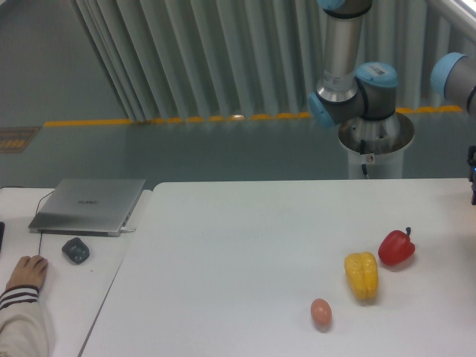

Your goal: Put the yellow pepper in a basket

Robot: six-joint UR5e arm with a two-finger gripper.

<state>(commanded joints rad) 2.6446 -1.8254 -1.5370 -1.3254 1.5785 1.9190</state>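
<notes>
The yellow pepper (361, 275) lies on the white table (245, 245) at the front right, long axis pointing toward the camera. The red pepper (396, 248) with a dark stem lies just right of it and slightly farther back. A small tan-pink egg (320, 312) lies in front and to its left. No basket is in view. Only a dark sliver of the arm's end (473, 178) shows at the right edge, above the table and well right of the peppers. Its fingers are cut off by the frame.
The arm's base and grey-blue joints (357, 89) stand behind the table's far edge. On a second table at the left lie a closed laptop (89, 204), a dark mouse (75, 250) and a person's hand (28, 271).
</notes>
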